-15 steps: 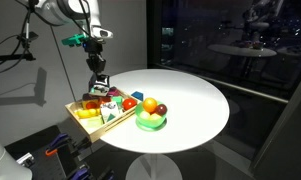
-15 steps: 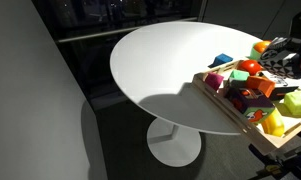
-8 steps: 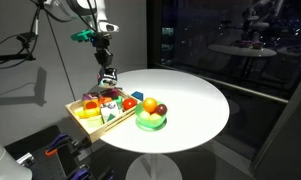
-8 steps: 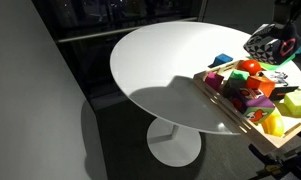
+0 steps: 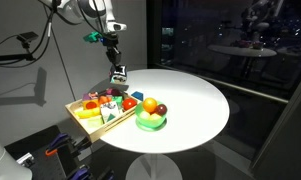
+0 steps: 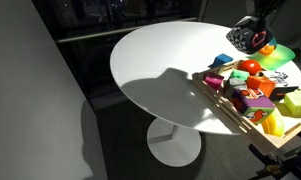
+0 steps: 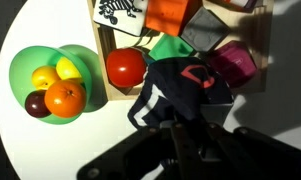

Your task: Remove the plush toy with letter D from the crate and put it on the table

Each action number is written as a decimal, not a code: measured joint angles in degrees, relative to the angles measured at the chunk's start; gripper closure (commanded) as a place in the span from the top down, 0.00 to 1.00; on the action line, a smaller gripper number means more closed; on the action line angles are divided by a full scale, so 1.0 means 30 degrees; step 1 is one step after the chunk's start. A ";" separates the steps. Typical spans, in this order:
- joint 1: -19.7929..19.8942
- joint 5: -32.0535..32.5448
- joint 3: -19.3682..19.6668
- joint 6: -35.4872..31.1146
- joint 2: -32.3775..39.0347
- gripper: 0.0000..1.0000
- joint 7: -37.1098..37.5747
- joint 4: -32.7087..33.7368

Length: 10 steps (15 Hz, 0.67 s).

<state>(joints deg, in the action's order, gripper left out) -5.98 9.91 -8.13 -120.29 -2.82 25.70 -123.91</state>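
- The gripper (image 7: 182, 118) is closed on the plush toy with letter D (image 7: 185, 85) — dark cloth is bunched between the jaws in the wrist view.
- The toy is held in the air, clear of the other pieces, above the crate (image 5: 90, 119) at its far side; in an exterior view it (image 6: 252, 38) hangs near the bowl.
- It is judged to be light and soft throughout. The cloth should be grippy rather than slippery, and nothing about it looks breakable.
- Some sag and swing is to be expected. A hold through the stuffed middle is judged safer than one on a loose edge.
- Its surface is rumpled navy fabric with a red letter outline and pale trim at one side.
- The crate is made of pale wood with straight walls, and it is packed with blocky pieces in red, orange, purple, green and yellow.
- A glossy red ball (image 7: 125, 67) lies among them.
- The bowl (image 7: 18, 72) is translucent green — smooth round fruit is piled inside.
- The table (image 5: 195, 100) is round, white and smooth, and it is carried on a single pedestal.
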 measured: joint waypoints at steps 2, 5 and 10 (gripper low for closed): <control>0.0000 0.0742 0.0010 -0.0104 0.0534 0.05 0.1187 0.0561; -0.0003 0.1971 0.0068 -0.0181 0.1258 0.05 0.2948 0.1327; -0.0084 0.4209 0.0225 -0.0188 0.2324 0.35 0.5652 0.2303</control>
<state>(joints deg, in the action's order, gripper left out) -6.23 22.54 -7.46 -120.86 4.15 42.65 -117.00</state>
